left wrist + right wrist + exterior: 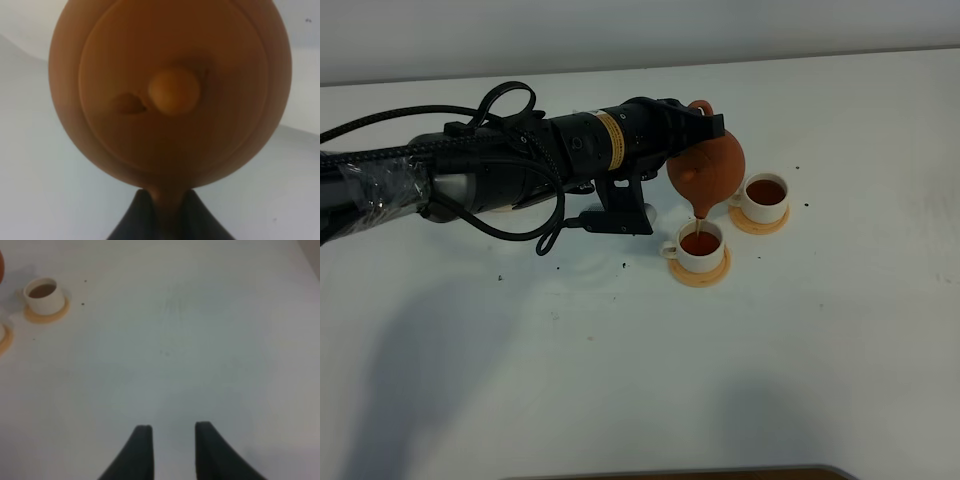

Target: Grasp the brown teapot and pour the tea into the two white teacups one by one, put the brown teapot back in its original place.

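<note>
- The white table point(770, 380) takes up nearly all of my overhead view; the teapot is my landmark on it.
- The black left arm point(520, 160) reaches in from the side of the teapot opposite the cups, cables looped over it.
- The teapot point(712, 168) hangs clear of the table, tipped spout-down. On my left wrist camera it point(170, 90) fills the picture, lid on, with the knob point(174, 91) facing the lens.
- The left gripper point(703, 112) is clamped on the teapot's loop handle. In the wrist view its 2 dark fingers point(135, 222) pinch the handle between them.
- The right gripper point(172, 427) is well away from the teapot, on the cups' side. Its jaws stand apart with nothing between them, over bare table.
- Cup 1 point(700, 245) sits directly under the teapot's spout, holding dark tea.
- Cup 2 point(765, 195) stands just beside the teapot's belly, also holding tea; it point(44, 294) shows on the right wrist camera too.
- Each cup rests on an orange coaster point(701, 273).
- A thin stream of tea point(699, 222) runs from the teapot's spout into cup 1.
</note>
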